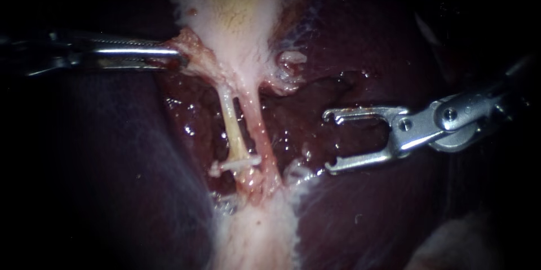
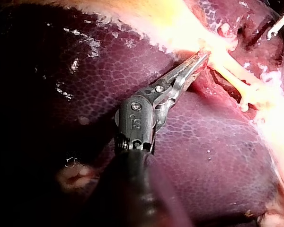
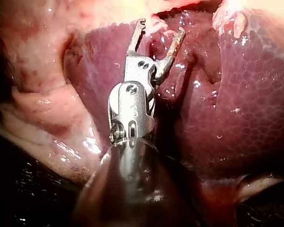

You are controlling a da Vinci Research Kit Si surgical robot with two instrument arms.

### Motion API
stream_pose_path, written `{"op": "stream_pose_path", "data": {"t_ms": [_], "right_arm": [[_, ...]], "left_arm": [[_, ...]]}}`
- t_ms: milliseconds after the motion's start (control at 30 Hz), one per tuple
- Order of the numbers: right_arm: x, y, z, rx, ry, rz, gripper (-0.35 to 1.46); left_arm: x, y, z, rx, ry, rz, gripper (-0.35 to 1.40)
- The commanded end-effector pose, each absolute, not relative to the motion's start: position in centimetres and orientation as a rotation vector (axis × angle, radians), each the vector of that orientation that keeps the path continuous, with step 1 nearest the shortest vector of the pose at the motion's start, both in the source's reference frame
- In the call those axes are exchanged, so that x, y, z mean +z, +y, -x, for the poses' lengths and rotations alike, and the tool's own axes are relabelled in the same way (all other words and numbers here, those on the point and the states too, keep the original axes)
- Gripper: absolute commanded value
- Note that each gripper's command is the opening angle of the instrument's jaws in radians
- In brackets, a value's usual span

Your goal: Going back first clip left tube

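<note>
Two tubes run down from the pale gallbladder (image 1: 231, 16). A white clip (image 1: 239, 164) sits across the lower end of the yellowish left tube (image 1: 231, 123); the pinker right tube (image 1: 260, 129) runs beside it. My left instrument (image 1: 176, 57) is shut on the pink edge of the gallbladder above the tubes, and the left wrist view shows the same grip (image 2: 199, 60). My right instrument (image 1: 328, 141) hovers over the liver to the right of the tubes, apart from them. Its forked jaws stand open and empty, as the right wrist view confirms (image 3: 160, 29).
Dark red liver (image 1: 360, 213) lies on both sides of the tubes, wet and raw between them (image 1: 191, 123). Pale fatty tissue (image 1: 253, 236) continues below the clip. A pale ragged tag (image 1: 290, 64) sits right of the gallbladder neck.
</note>
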State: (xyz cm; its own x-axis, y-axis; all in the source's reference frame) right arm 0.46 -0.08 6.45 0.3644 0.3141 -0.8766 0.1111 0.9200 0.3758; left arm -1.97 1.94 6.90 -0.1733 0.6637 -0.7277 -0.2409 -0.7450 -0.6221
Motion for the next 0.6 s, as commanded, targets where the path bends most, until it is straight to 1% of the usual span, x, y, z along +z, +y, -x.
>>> {"op": "stream_pose_path", "data": {"t_ms": [33, 333, 600], "right_arm": [[6.45, -0.08, -0.46, 0.135, 1.200, -0.407, 0.50], [6.44, -0.08, -0.46, 0.135, 1.200, -0.407, 0.50], [6.44, -0.08, -0.45, 0.135, 1.200, -0.407, 0.50]], "left_arm": [[6.92, 1.95, 1.98, 1.969, -0.491, 1.496, -0.35], [7.03, 1.95, 2.10, 1.973, -0.489, 1.494, -0.35], [7.03, 1.95, 2.10, 1.974, -0.492, 1.496, -0.35]]}}
